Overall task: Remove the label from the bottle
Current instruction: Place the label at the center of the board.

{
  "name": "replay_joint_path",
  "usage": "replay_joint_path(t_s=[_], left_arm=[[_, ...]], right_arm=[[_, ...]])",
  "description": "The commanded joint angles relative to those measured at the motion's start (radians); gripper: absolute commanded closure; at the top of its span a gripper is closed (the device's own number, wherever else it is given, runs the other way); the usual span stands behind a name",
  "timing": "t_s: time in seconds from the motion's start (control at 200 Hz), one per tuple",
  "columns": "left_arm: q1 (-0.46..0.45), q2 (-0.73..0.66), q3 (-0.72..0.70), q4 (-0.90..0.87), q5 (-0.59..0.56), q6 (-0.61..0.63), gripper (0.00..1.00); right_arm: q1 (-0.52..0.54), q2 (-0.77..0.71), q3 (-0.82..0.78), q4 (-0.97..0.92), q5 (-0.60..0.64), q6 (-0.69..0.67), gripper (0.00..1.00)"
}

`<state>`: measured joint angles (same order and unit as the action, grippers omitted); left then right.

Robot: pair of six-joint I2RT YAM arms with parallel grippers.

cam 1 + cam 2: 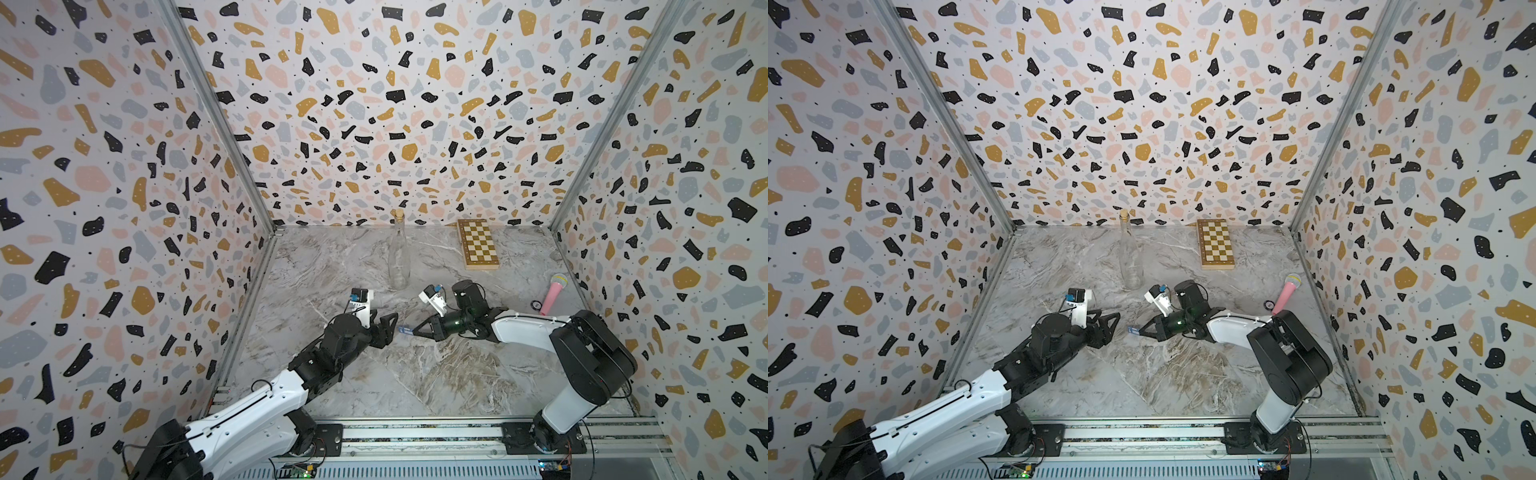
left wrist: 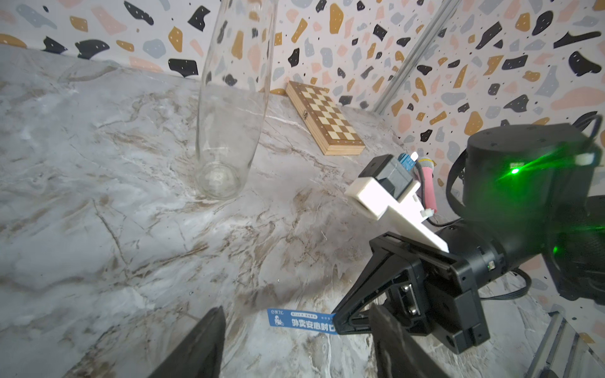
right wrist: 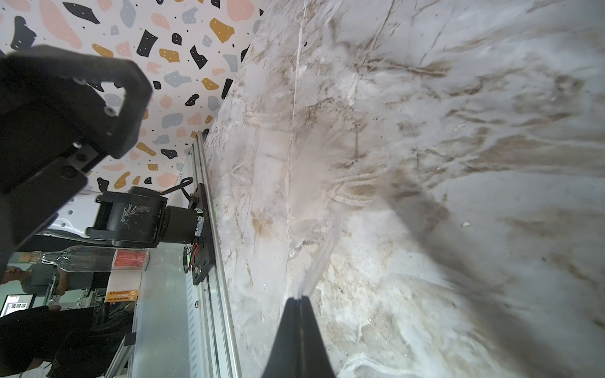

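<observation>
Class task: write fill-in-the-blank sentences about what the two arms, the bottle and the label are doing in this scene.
1. The right end effector is ___ on the blue label.
2. The bottle stands ___ on the table, with no label on it.
3. The left end effector is open and holds ___.
Missing words: shut; upright; nothing.

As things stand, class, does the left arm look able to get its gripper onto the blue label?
Probably yes. The label sticks out free from the shut right gripper, just ahead of the open left gripper, with nothing between them; the bottle stands well behind.
</observation>
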<state>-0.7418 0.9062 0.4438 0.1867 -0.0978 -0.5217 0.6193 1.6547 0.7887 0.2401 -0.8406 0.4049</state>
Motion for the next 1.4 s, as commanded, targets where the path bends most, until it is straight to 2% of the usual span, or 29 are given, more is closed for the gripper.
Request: replay_joint_path(t_s=[0.0, 0.21, 0.405, 0.701, 1.021, 1.392], left_arm=[[-0.004, 0.008, -0.017, 0.038, 0.027, -0.035, 0.32], [-0.004, 0.045, -0.033, 0.053, 0.072, -0.053, 0.34], [-0.024, 0.151, -0.056, 0.147, 0.13, -0.101, 0.4], [-0.039, 0.285, -0.069, 0.251, 0.172, -0.101, 0.48], [-0.038, 0.405, -0.066, 0.336, 0.215, -0.11, 0.48], [-0.038, 0.465, -0.074, 0.378, 0.246, -0.115, 0.49]], right_arm=[[0.003, 0.002, 0.029, -0.03, -0.003, 0.009, 0.98], [0.004, 0.036, 0.029, -0.059, -0.032, 0.009, 0.97], [0.002, 0.061, 0.026, -0.048, -0.035, 0.007, 0.97], [-0.009, 0.079, 0.023, -0.061, -0.031, 0.002, 0.97], [-0.016, 0.082, 0.024, -0.079, -0.024, -0.008, 0.97], [-0.024, 0.111, 0.027, -0.094, -0.013, -0.017, 0.97]])
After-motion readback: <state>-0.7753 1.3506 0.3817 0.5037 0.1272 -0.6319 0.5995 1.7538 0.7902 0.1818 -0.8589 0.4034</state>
